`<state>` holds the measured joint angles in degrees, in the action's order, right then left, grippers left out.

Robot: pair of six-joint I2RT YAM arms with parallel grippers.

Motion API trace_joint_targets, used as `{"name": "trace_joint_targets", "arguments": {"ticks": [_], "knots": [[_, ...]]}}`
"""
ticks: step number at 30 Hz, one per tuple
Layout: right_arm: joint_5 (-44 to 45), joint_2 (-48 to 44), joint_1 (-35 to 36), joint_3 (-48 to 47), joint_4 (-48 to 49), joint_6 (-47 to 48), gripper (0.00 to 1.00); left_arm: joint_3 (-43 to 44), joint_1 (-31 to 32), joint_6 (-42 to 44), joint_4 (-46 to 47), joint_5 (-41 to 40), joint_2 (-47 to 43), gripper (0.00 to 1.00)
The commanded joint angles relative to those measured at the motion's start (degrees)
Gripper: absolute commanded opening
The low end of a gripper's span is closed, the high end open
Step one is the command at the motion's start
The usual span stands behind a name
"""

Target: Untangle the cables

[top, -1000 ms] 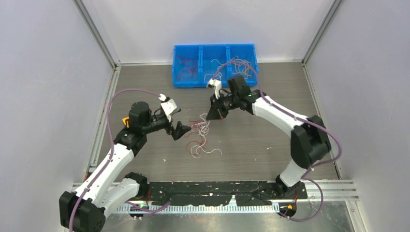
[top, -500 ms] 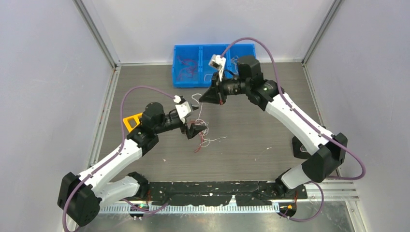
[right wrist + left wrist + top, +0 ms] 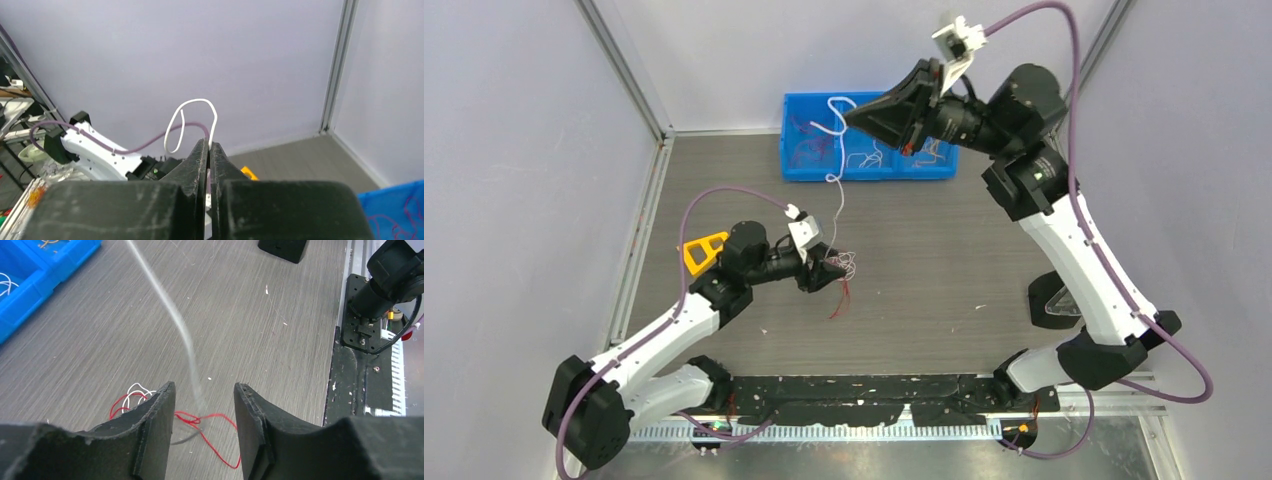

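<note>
1. Cables (image 3: 842, 268) curl in a thin red and white tangle on the grey wood-grained table (image 3: 944, 280), right under our left gripper (image 3: 829, 275).
2. Our blue plastic bin (image 3: 874, 174) has three compartments and shows below our raised right gripper (image 3: 849, 113).
3. Our left gripper's blunt black jaws stand parted, straddling red loops and clamping nothing.
4. Our right gripper's jaws pinch one springy white cable (image 3: 834, 150), which trails down towards our left gripper.

The fingers (image 3: 157, 420) of the left gripper (image 3: 204, 390) look rough matt black plastic, the cables (image 3: 200, 418) between them smooth-coated, the tabletop (image 3: 250, 315) beneath matt grey wood-grain.
</note>
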<state>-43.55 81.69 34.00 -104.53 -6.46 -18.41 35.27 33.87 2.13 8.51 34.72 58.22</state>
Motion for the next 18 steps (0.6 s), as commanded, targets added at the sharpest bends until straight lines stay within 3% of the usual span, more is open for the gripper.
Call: {"name": "trace_joint_targets", "arguments": {"ticks": [1,3,4,7,8,10,13,18], "knots": [[2.40,0.21,-0.57,-5.33,5.70,-3.51,0.05,1.73,0.23,0.57,-1.21,0.88,-2.83,0.45],[3.44,0.24,-0.94,-5.04,5.14,-2.40,0.05,3.13,0.20,1.48,-2.95,0.88,-4.13,0.44],[4.76,0.23,-1.12,-4.66,4.31,-1.36,0.05,3.68,0.15,2.44,-3.97,0.80,-4.66,0.51],[7.87,0.17,-2.36,-3.74,3.87,0.17,0.05,3.90,0.18,6.38,-8.23,-1.95,-7.00,0.94],[9.67,0.20,-2.71,-3.55,3.90,0.82,0.05,3.51,0.03,6.66,-9.60,-5.12,-7.96,0.99],[12.21,0.73,-4.52,-3.73,3.83,1.78,0.05,2.65,-1.60,6.09,-12.52,-8.87,-9.16,1.00],[15.17,2.77,-6.22,-4.80,4.12,2.97,0.05,2.31,-5.17,6.69,-16.59,-5.29,-11.00,1.00],[17.83,9.33,-10.04,-8.77,8.59,3.10,0.05,1.19,-7.52,7.22,-18.57,-6.75,-14.22,1.00]]}}
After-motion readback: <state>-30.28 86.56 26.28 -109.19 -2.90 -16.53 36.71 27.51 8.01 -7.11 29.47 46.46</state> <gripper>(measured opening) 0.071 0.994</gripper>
